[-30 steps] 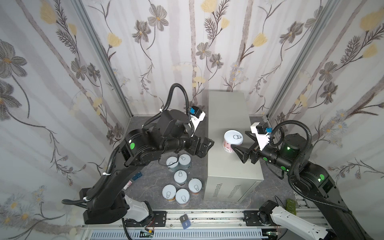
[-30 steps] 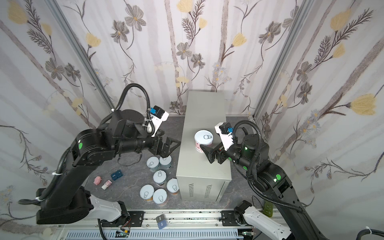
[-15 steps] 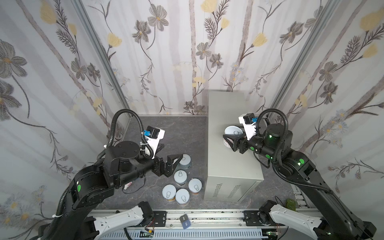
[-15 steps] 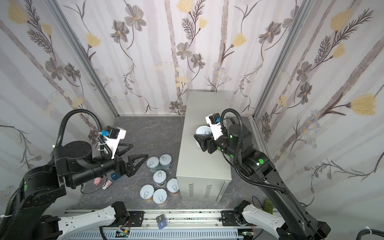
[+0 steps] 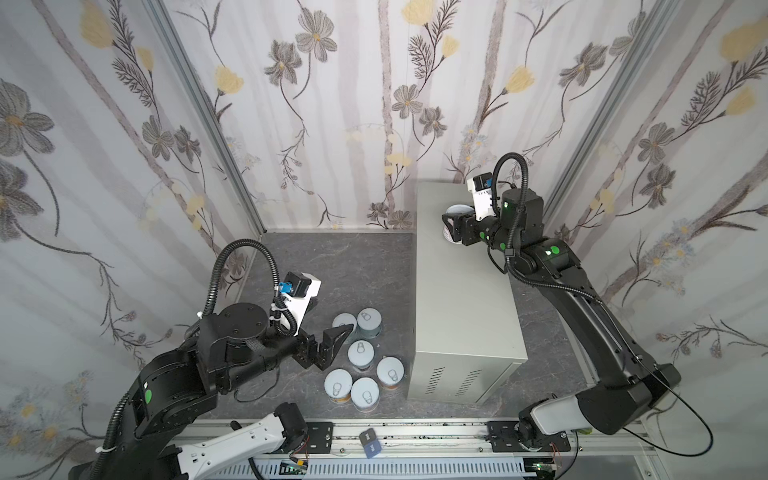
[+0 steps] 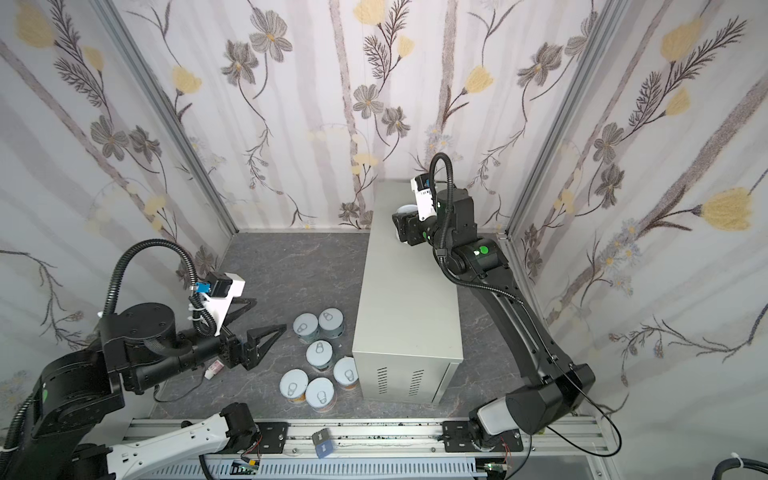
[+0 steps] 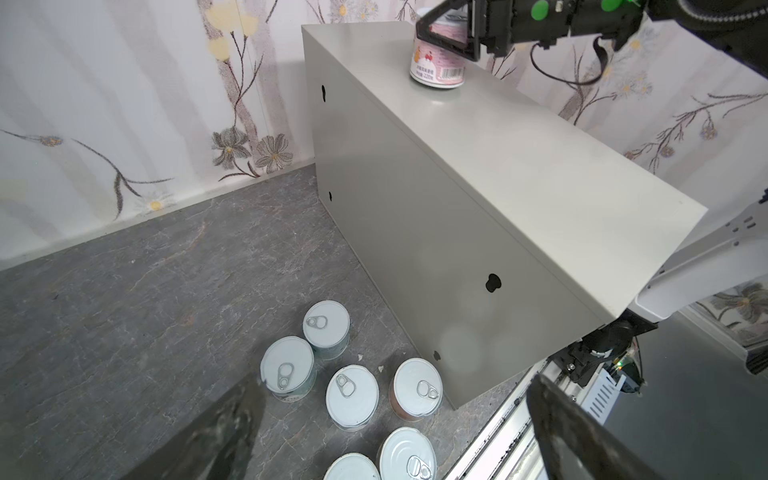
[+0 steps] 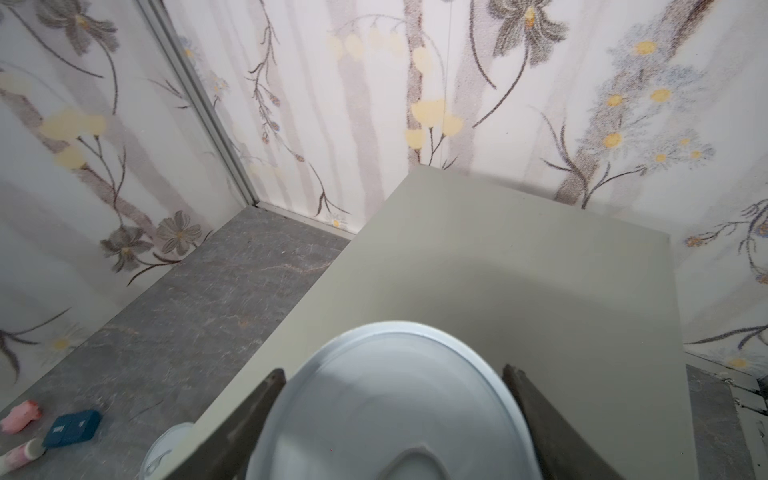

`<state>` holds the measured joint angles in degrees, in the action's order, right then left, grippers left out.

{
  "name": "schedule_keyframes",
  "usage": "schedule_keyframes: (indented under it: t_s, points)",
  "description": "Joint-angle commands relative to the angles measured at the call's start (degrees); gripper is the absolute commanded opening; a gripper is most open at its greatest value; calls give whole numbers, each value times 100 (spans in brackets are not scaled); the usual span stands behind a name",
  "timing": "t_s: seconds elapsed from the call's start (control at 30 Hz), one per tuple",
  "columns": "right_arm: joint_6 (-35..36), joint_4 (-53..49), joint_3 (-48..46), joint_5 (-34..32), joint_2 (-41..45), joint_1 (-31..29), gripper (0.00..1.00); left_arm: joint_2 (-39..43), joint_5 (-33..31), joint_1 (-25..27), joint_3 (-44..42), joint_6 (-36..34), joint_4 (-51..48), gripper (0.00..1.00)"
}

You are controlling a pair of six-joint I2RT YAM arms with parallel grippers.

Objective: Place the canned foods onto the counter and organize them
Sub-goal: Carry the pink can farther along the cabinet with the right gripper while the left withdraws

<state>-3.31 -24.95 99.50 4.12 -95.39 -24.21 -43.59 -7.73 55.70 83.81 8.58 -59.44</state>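
At the near edge, on the aluminium rail (image 5: 415,434): a small blue block (image 5: 370,442).

Just beyond, on the dark marbled floor (image 5: 332,266), close to the left side of the counter (image 5: 461,299): six canned foods (image 5: 360,353).
- Upright, pull-tab lids up.
- Packed in a loose cluster, several touching.
- Three nearest, one behind them, two side by side at the far end of the cluster.

Left of the cluster, above the floor: left gripper (image 6: 269,313).
- Jaws spread wide.
- Nothing between them.
- Clear of all cans.

Further left on the floor: a small pink-and-white item (image 6: 215,368), just beside the left arm.

On the near end face of the counter: vent slots (image 5: 453,380).

Toward the far end of the counter top: pink-labelled can (image 7: 436,66).
- Upright.
- Base seated on the counter surface, as seen in the left wrist view.

Around that can: right gripper (image 5: 448,226).
- Clamped across it.
- One finger (image 8: 249,424) against each side of the lid.
- Closed only to the can's width.
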Motion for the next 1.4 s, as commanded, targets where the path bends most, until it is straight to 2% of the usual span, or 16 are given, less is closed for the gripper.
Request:
schedule_keyframes:
  t_s: [0.0,0.13,0.3,0.53,0.93,1.07,1.2,1.37]
  points:
    - [-51,637,581,-34,-517,197,63,-119,-61,-7,-14,-368,348,100]
    - [-156,706,1138,-191,-1129,452,63,-314,-73,-20,-181,-512,543,100]
    - [-273,954,1273,-346,-1490,686,63,-647,97,-152,-191,-567,723,100]
    - [-197,1114,974,-523,-1411,758,63,-1014,686,-519,-232,-425,1078,100]
    - [-135,1286,685,-436,-1224,920,68,-951,803,-723,-485,-201,1299,100]
    - [-118,1255,693,-361,-1189,928,75,-870,760,-767,-584,-156,1312,100]
    - [-78,1232,698,-262,-1085,918,97,-940,705,-836,-625,-79,1294,100]
    - [-41,1134,693,-160,-712,918,100,-1053,517,-1095,-732,212,1262,100]
